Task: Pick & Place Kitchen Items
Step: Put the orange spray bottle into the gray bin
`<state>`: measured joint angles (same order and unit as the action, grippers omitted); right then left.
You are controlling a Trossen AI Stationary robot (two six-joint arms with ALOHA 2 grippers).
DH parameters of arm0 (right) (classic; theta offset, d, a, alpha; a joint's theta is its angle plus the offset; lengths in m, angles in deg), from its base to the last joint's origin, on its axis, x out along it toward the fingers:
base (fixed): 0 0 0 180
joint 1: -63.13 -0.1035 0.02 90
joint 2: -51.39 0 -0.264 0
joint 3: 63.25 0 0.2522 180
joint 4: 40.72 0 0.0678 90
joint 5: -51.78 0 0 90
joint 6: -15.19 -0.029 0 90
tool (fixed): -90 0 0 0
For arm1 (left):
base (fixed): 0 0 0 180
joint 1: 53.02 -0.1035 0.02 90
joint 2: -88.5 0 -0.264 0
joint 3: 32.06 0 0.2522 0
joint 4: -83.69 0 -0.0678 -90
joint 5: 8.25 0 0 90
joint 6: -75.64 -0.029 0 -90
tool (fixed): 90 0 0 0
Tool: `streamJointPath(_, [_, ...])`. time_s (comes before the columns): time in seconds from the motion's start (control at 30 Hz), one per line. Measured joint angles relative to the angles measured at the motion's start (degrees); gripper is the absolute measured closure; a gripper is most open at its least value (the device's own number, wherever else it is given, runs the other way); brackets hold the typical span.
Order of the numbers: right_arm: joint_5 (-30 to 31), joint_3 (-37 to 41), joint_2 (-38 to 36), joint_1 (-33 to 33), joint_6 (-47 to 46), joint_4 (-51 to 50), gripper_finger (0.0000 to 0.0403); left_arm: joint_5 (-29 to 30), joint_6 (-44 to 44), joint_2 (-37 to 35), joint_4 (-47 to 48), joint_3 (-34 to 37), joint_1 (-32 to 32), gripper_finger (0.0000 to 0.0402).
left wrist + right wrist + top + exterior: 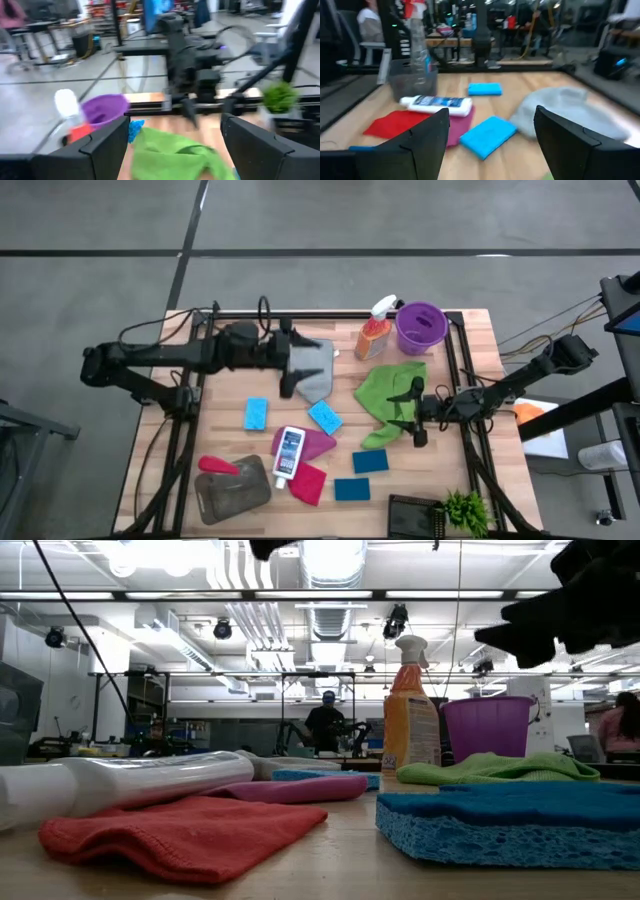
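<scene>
My left gripper (297, 372) hovers open above the grey cloth (318, 368) at the table's far middle. It points toward the table's right, where the green cloth (172, 152) lies spread out. My right gripper (412, 413) stands open over the green cloth's (390, 392) right part and points left. The white bottle (289, 451) lies on its side on the magenta cloth (315, 443). Blue sponges (256, 413) (325, 417) (370, 461) lie flat on the wood. The orange spray bottle (373, 330) stands upright at the far side. The clear spray bottle (415, 37) shows near the front left.
A purple bucket (420, 328) stands beside the orange bottle at the far right. A red cloth and a grey container (232, 490) lie at the near left. A small green plant (465, 510) sits at the near right corner. Black frame rails run along the table's sides.
</scene>
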<state>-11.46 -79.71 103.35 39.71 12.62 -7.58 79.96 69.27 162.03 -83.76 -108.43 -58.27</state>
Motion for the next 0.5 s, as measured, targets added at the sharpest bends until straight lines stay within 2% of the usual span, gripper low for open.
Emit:
streamJointPath(0.17, [2.2, -6.5, -0.1, 1.8, 8.5, -4.3, 0.0119, -0.4, -4.8, -1.2, 0.2, 0.0, -2.9, 0.0090])
streamJointPath(0.23, [2.2, -11.0, -0.3, 3.5, 11.1, -11.1, 0.0119, -0.4, -5.6, -2.3, 1.1, 0.0, -3.5, 0.0090])
streamJointPath(0.33, [1.7, -18.9, -0.4, 7.4, 13.0, -26.4, 0.0119, -0.3, -6.4, -4.5, 3.7, 0.0, -4.3, 0.0090])
streamJointPath(0.4, [-1.3, -24.0, -0.3, 10.6, 13.5, -35.9, 0.0119, -0.2, -6.8, -6.1, 5.8, 0.0, -4.6, 0.0090])
streamJointPath(0.5, [-9.7, -30.3, 0.7, 16.1, 16.1, -44.6, 0.0119, -0.3, -6.9, -8.3, 7.8, 0.5, -5.0, 0.0090])
